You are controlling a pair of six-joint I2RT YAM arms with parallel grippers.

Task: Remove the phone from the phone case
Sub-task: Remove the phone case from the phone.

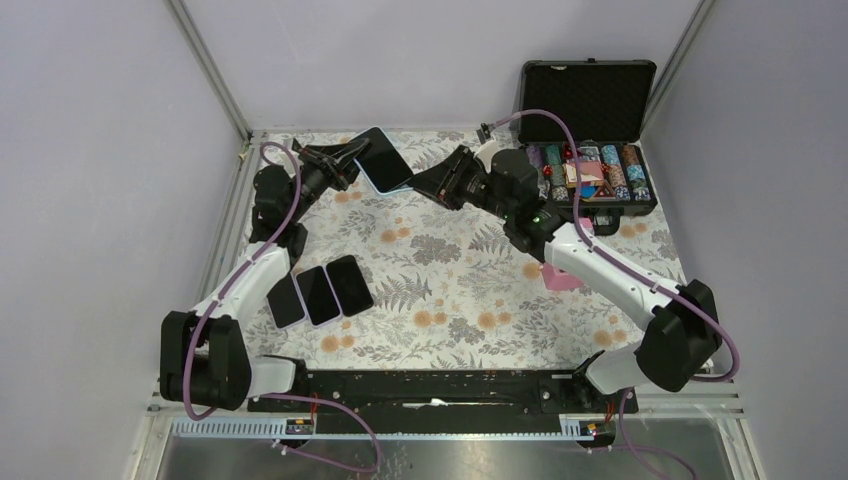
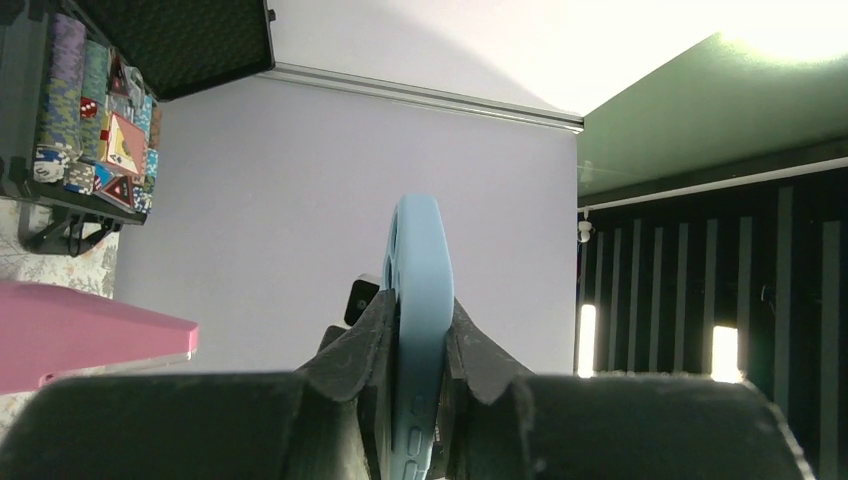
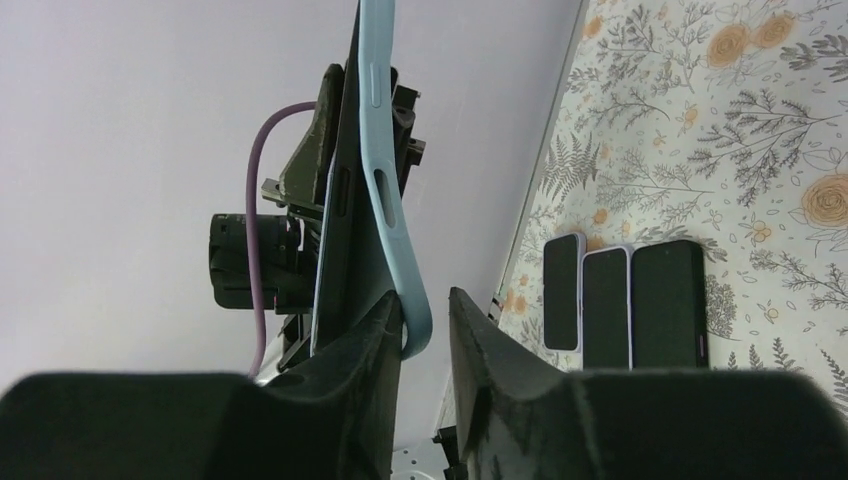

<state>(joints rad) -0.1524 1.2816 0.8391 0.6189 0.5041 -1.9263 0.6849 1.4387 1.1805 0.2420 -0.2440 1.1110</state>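
Left gripper (image 1: 350, 160) clamped on the light-blue phone case (image 2: 418, 270), fingers pressed on both faces. The phone (image 1: 385, 155) is in the case, held in the air over the far-left part of the floral mat (image 1: 450, 290), dark screen up and tilted. Right gripper (image 3: 425, 315) straddles the case's opposite corner, which touches one finger with a sliver of gap at the other, so cannot tell if it pinches. Case rim appears to stand off the phone's dark edge there. Three phones (image 1: 320, 292) lie side by side just beside the left arm. Open poker chip case (image 1: 590, 150) at far right. Pink object (image 1: 562, 279) partly hidden under the right arm (image 1: 610, 265).
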